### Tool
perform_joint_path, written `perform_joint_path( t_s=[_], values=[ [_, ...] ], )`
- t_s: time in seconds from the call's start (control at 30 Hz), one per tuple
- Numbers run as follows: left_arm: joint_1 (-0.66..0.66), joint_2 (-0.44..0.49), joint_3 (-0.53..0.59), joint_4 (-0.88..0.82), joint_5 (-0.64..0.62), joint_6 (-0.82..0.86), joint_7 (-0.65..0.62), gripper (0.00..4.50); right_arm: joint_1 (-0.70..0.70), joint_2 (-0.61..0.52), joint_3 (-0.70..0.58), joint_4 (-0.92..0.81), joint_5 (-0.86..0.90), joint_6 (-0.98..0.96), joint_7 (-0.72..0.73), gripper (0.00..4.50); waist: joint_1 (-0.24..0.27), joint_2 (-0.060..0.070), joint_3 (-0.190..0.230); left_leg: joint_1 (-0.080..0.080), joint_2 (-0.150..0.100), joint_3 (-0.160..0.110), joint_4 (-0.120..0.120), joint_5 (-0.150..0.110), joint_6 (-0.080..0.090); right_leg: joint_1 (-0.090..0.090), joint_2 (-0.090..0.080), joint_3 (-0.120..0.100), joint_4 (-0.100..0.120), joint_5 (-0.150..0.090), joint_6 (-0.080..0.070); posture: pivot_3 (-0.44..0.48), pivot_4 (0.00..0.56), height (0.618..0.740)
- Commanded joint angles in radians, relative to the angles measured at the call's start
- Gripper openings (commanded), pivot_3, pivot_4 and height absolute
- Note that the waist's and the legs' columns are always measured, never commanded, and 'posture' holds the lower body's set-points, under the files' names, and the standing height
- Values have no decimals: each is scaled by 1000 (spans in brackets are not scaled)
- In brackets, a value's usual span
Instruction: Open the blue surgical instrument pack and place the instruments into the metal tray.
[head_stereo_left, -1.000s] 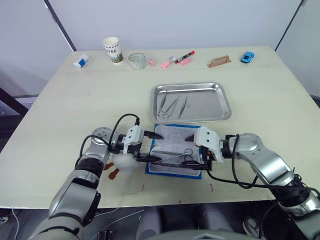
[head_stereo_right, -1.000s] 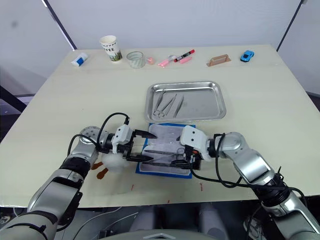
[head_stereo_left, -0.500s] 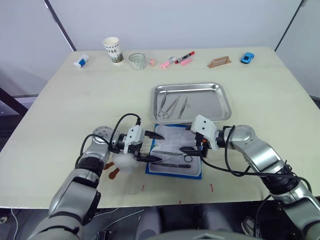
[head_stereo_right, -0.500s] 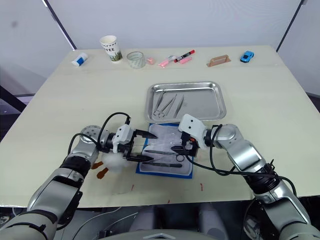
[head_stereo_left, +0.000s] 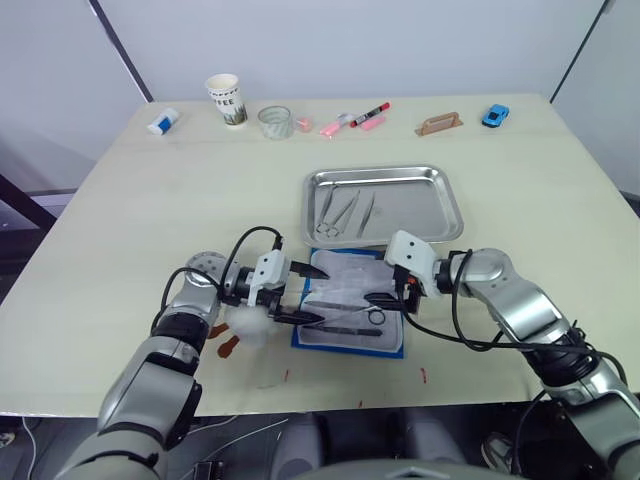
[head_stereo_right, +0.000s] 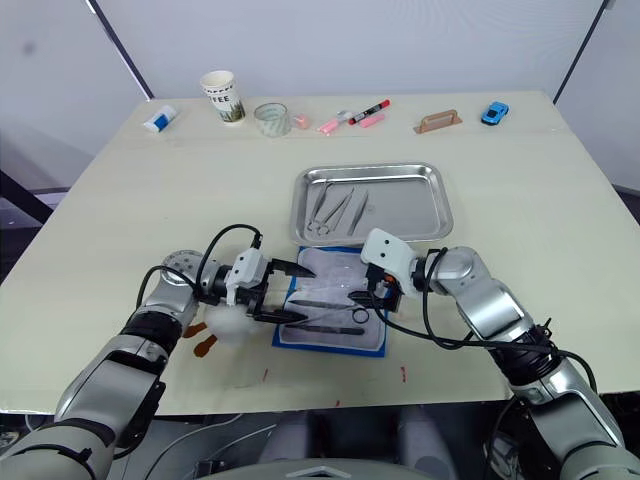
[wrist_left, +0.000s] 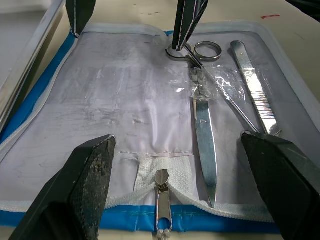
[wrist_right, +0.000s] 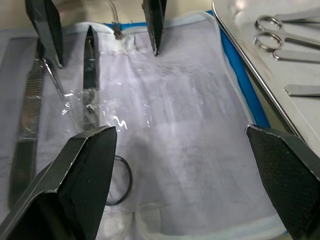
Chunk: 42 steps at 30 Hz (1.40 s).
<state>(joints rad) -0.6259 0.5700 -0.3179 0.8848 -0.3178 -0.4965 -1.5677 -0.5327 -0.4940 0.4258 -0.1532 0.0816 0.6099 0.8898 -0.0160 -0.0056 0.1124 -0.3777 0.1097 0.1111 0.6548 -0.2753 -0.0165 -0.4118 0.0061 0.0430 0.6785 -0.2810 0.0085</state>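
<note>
Since half a second earlier, we saw our right end effector (head_stereo_left: 385, 288) shift, spread wide over the open blue surgical instrument pack (head_stereo_left: 352, 311), gripping nothing. Our left end effector (head_stereo_left: 305, 293) stayed wide open and empty; the metal tray (head_stereo_left: 448, 204) lay at the pack's 12 o'clock, and the paper cup (head_stereo_left: 226, 99) read "FEE".

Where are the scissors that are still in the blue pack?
The scissors lie on the open blue pack's pale lining, beside a flat metal handle, between both grippers.
</note>
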Motion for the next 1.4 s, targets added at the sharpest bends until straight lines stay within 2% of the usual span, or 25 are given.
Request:
perform_joint_path(
  t_s=[0.03,0.37,0.63,1.4],
  values=[
    [47,2,-68,57,58,12,-47,4271,-37,-9,0,-18,-9,2,17,4500,0,0,0,0,0,0,0,0,0,0,0,0,0,0,0,0,150,740],
    [39,1,-65,58,55,12,-47,4271,-74,-16,51,6,-32,18,66,4500,0,0,0,0,0,0,0,0,0,0,0,0,0,0,0,0,150,740],
    [36,5,-64,58,51,15,-47,4271,-45,-44,85,-32,-37,23,109,4500,0,0,0,0,0,0,0,0,0,-1,0,0,0,0,0,0,150,740],
    [26,-1,-66,68,55,16,-47,4271,-32,-3,106,-71,-66,24,72,4500,1,0,0,-1,0,-1,0,0,0,-1,0,-1,0,0,0,0,150,740]
  ],
)
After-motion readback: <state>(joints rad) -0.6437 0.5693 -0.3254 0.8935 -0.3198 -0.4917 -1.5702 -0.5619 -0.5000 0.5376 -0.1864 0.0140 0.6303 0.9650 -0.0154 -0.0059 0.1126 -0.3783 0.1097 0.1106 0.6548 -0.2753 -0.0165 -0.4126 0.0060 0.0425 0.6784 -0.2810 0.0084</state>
